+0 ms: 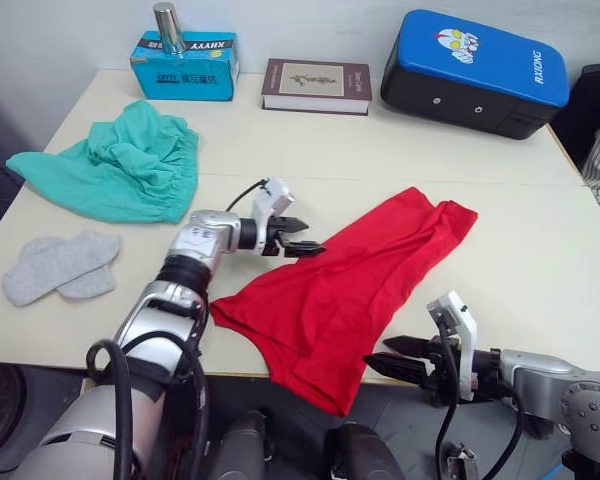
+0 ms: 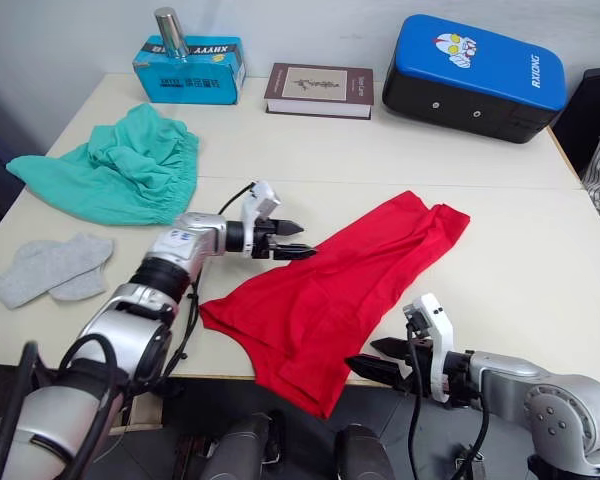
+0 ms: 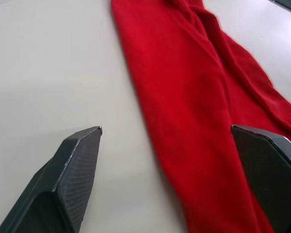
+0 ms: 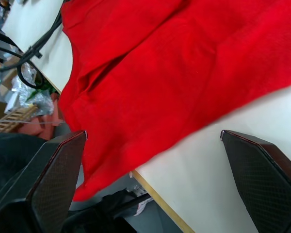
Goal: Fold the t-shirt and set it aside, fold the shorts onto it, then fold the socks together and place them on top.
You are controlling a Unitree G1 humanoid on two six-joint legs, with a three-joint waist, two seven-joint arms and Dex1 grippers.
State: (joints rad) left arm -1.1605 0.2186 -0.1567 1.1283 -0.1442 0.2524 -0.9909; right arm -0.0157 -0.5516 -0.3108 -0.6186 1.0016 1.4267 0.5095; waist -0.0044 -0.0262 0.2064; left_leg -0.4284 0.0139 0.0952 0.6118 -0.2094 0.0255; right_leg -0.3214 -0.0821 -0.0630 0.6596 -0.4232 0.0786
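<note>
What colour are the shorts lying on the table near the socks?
The shorts are teal-green, plain without pattern; the left eye view shows them best.

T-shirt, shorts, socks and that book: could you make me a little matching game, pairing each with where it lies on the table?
Things:
1. t-shirt
2. shorts
3. socks
4. book

Places:
A. at the table's far edge, next to the blue box
B. near the left edge, in front of the green garment
C. hanging partly over the near edge
D. far left part of the table, bunched up

Pairs: 1-C, 2-D, 3-B, 4-A
</note>
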